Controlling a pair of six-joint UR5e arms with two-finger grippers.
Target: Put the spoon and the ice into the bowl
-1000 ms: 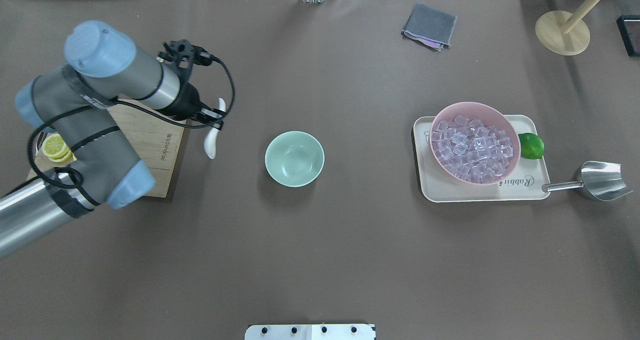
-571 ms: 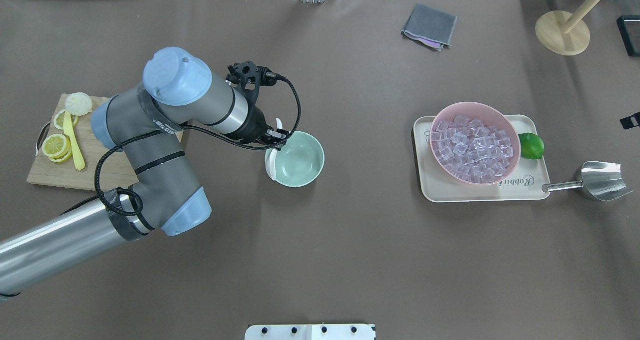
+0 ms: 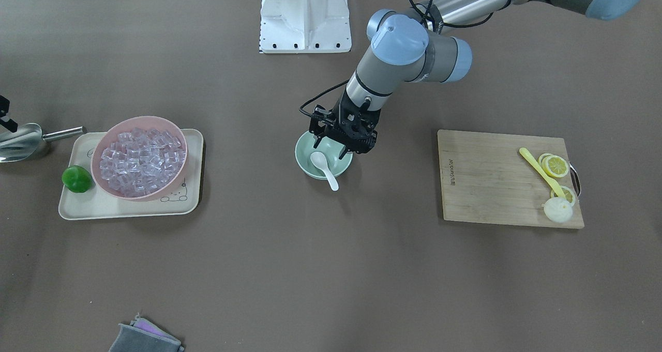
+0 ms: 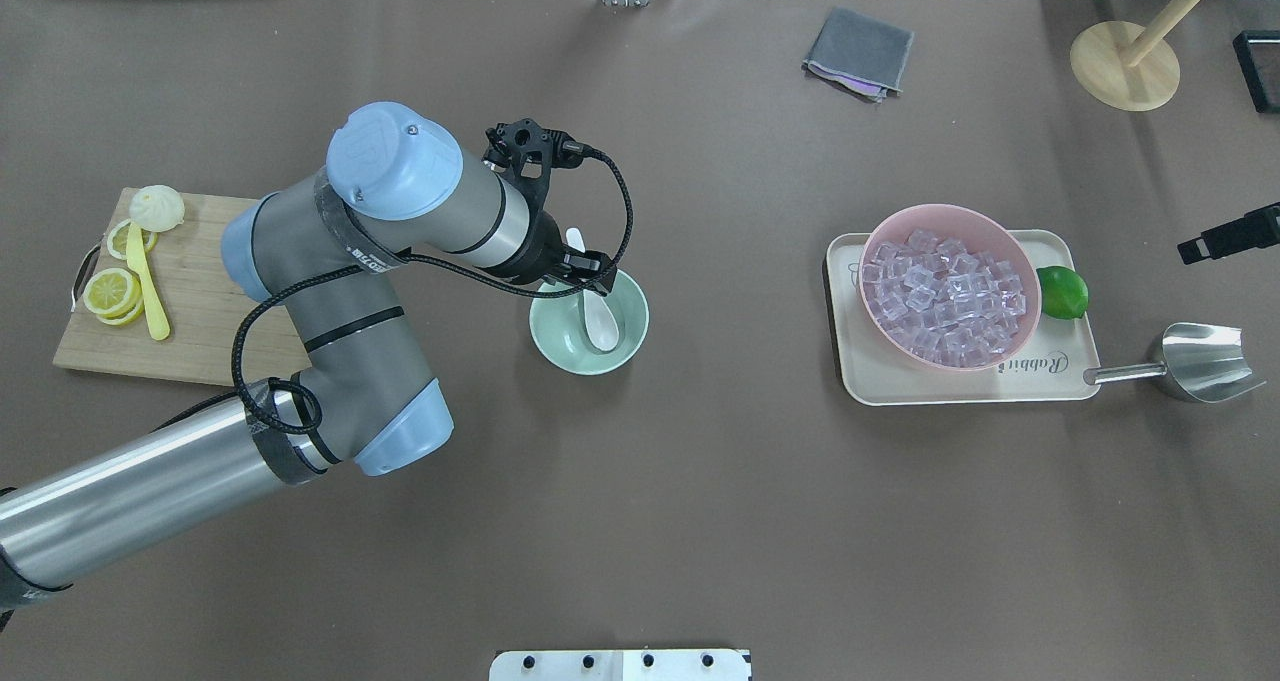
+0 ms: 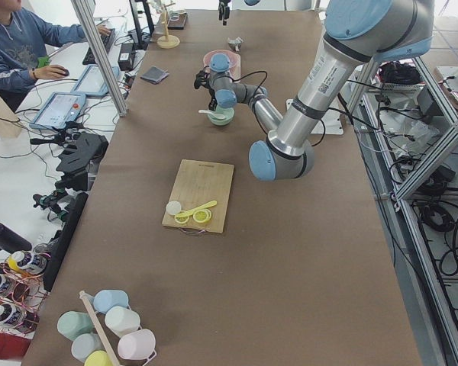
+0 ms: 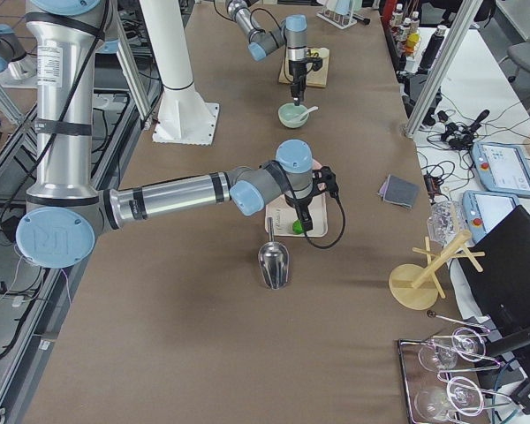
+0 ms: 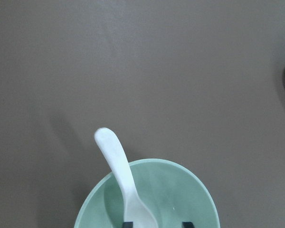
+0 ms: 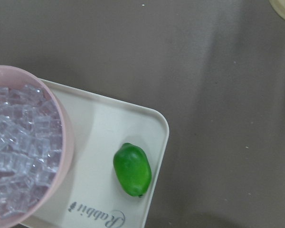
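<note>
The white spoon lies in the mint-green bowl, scoop inside and handle leaning over the far rim; it also shows in the front view and the left wrist view. My left gripper hovers over the bowl's far-left rim, open; its fingertips stand wider apart than the spoon. The ice is a heap of clear cubes in the pink bowl. My right gripper shows only as a black part at the right edge, past the tray; I cannot tell whether it is open or shut.
The pink bowl and a lime sit on a cream tray. A metal scoop lies right of it. A cutting board with lemon slices and a yellow spoon is at the left. A grey cloth and a wooden stand are far back.
My left arm carried the spoon rightward from beside the cutting board to the bowl and let it go; it now lies in the bowl. My right gripper has come into view at the right edge.
</note>
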